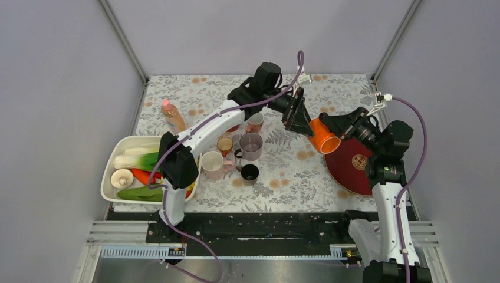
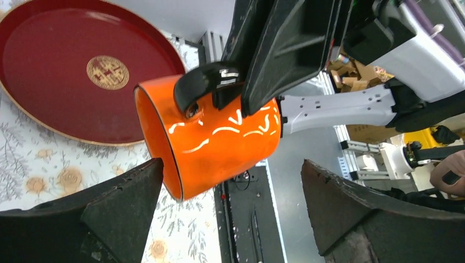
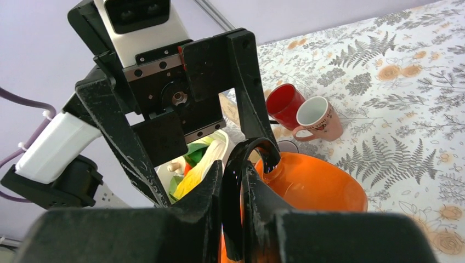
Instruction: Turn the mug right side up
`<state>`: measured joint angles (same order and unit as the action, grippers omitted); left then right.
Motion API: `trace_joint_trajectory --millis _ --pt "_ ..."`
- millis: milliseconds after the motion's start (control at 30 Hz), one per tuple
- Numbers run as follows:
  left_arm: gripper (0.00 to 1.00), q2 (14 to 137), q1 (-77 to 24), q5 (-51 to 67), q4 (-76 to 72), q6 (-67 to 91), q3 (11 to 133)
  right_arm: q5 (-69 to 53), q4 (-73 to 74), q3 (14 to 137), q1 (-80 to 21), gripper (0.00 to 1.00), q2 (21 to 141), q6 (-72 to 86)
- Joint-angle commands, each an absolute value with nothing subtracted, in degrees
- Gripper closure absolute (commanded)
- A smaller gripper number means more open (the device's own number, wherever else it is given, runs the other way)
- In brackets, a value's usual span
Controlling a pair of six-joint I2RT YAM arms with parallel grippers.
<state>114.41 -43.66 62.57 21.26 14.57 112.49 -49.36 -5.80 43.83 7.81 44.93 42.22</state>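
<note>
The orange mug (image 1: 324, 137) with a black handle hangs in the air over the table's right middle. It lies tilted, its opening facing down-right toward the red tray. My right gripper (image 1: 339, 125) is shut on the handle; in the right wrist view its fingers (image 3: 211, 203) pinch the black handle (image 3: 241, 164) with the mug body (image 3: 312, 186) beyond. My left gripper (image 1: 298, 118) is open right beside the mug. In the left wrist view the mug (image 2: 214, 142) sits just past my wide-apart fingertips (image 2: 131, 186), and neither visibly presses on it.
A round red tray (image 1: 354, 168) lies under and to the right of the mug. Several mugs (image 1: 250, 144) stand in the table's middle. A white bin of vegetables (image 1: 118, 147) and a bottle (image 1: 173, 115) are at the left.
</note>
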Motion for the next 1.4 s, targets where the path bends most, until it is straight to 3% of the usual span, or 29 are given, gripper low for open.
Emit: trace_joint_trajectory --millis 0,233,400,533,633,700,733,933,967,1033,1100,1133,1267,1367 --pt "0.02 115.8 -43.7 67.4 14.2 19.9 116.0 -52.4 -14.5 47.2 7.3 1.0 43.8 46.1" --pt "0.2 113.9 -43.8 75.3 -4.6 35.9 106.8 -52.6 -15.0 49.0 7.3 1.0 43.9 45.9" --pt "0.29 114.9 -44.4 78.3 -46.6 71.6 99.1 -52.6 -15.9 49.6 7.3 1.0 44.3 46.2" --pt "0.43 120.9 -46.0 79.2 -71.9 95.4 104.5 -52.7 -16.7 49.4 7.3 1.0 44.5 47.3" --pt "0.7 122.5 -46.3 77.4 -68.5 97.2 107.2 -52.4 -15.3 49.3 7.2 1.0 44.4 46.5" --pt "0.93 121.4 -46.3 77.0 -61.4 91.9 106.5 -52.2 -14.2 49.4 7.2 1.0 44.0 45.4" --pt "1.0 120.6 -46.3 77.1 -56.8 88.0 105.7 -52.1 -13.7 49.5 7.2 1.0 43.7 44.8" --pt "1.0 115.6 -46.1 75.1 -39.5 72.6 101.8 -52.0 -8.8 50.9 7.2 1.0 43.6 41.0" --pt "1.0 114.8 -46.0 74.6 -35.6 69.5 101.8 -50.9 -7.4 50.9 7.2 0.94 43.4 39.8" --pt "1.0 112.9 -45.5 71.9 -19.2 56.5 103.0 -48.9 -4.3 50.6 7.2 0.64 43.0 37.4" --pt "1.0 112.1 -45.5 65.9 11.3 34.6 108.9 -47.1 -2.1 50.1 7.2 0.35 42.9 35.6" --pt "1.0 112.3 -45.8 62.1 20.8 26.5 112.8 -46.1 -1.1 49.8 7.2 0.27 43.0 34.8" --pt "1.0 112.2 -46.0 54.6 31.5 16.9 115.7 -38.7 6.8 49.2 7.2 0.01 43.2 29.8" --pt "1.0 113.3 -47.6 46.0 41.5 7.3 118.8 -28.6 14.7 50.6 7.2 0.01 43.6 26.4"
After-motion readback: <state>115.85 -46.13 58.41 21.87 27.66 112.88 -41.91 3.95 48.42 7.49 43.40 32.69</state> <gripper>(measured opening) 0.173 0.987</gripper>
